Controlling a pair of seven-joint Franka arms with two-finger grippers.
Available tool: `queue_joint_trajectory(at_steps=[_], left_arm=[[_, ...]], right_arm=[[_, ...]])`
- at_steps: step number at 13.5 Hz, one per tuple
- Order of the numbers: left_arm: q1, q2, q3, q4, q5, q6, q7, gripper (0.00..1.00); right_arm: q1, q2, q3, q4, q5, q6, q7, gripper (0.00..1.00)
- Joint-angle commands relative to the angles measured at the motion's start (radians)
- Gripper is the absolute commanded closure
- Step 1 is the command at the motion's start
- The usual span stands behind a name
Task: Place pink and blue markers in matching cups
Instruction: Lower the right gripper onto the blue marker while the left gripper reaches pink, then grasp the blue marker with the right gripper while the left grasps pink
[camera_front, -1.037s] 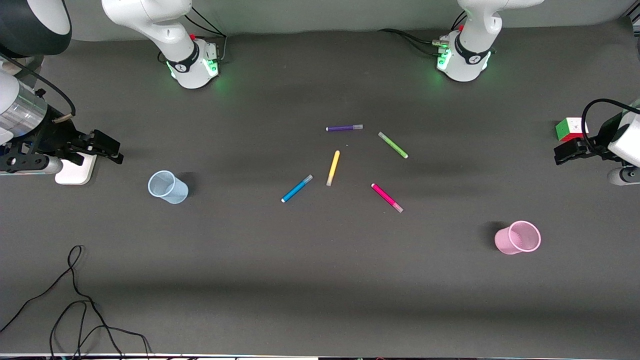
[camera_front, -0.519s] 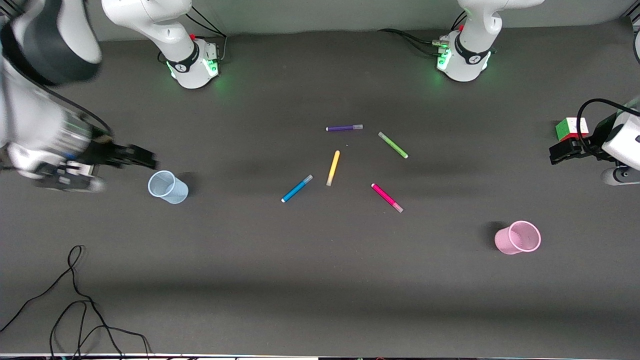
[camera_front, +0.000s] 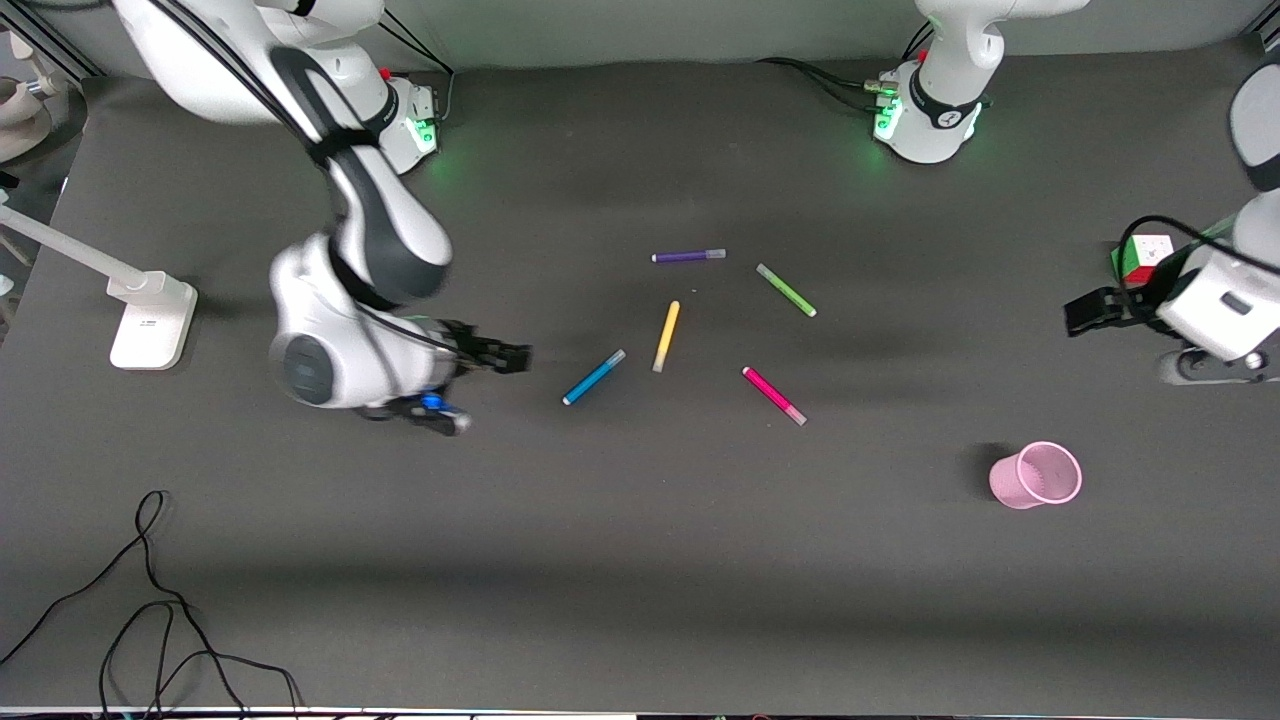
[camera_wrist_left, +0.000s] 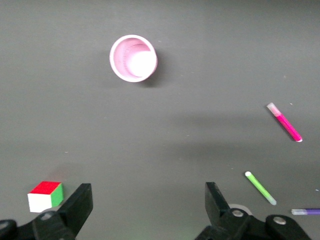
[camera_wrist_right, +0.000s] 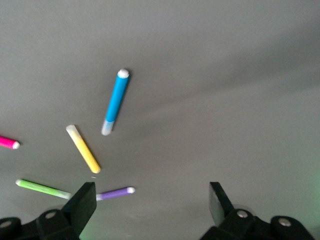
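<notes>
The blue marker (camera_front: 594, 377) and the pink marker (camera_front: 774, 395) lie flat near the table's middle. My right gripper (camera_front: 505, 357) is open and empty, just short of the blue marker toward the right arm's end. The right wrist view shows the blue marker (camera_wrist_right: 114, 102) ahead of the open right gripper (camera_wrist_right: 150, 205). The pale blue cup is hidden under the right arm. The pink cup (camera_front: 1037, 476) stands upright toward the left arm's end. My left gripper (camera_front: 1085, 312) is open and empty there. In the left wrist view, the left gripper (camera_wrist_left: 147, 205) has the pink cup (camera_wrist_left: 133, 58) and the pink marker (camera_wrist_left: 285, 123) ahead of it.
A purple pen (camera_front: 688, 256), a lime-green pen (camera_front: 786, 290) and a yellow pen (camera_front: 666, 336) lie by the markers. A colour cube (camera_front: 1140, 258) sits beside the left gripper. A white stand base (camera_front: 150, 320) and a loose black cable (camera_front: 150, 600) are at the right arm's end.
My right arm has swung from the table's end toward the middle, passing over the blue cup and covering it. My left gripper has edged toward the middle. The markers have not moved.
</notes>
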Motion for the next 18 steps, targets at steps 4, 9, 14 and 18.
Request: queue_joint_trajectory(at_steps=[4, 9, 14, 18], left_arm=[[-0.017, 0.132, -0.083, 0.013, -0.015, 0.100, -0.211, 0.01], [-0.107, 0.228, -0.169, 0.012, -0.015, 0.151, -0.475, 0.01], [-0.271, 0.345, -0.169, 0.001, -0.015, 0.301, -0.730, 0.01], [-0.362, 0.419, -0.168, -0.054, 0.003, 0.447, -0.873, 0.02]], right_arm=[[0.007, 0.266, 0.013, 0.050, 0.163, 0.244, 0.072, 0.00], [0.006, 0.320, 0.013, 0.099, 0.197, 0.278, 0.118, 0.07], [0.009, 0.337, 0.013, 0.098, 0.195, 0.332, 0.120, 0.25], [0.011, 0.346, 0.013, 0.098, 0.195, 0.337, 0.117, 0.85]])
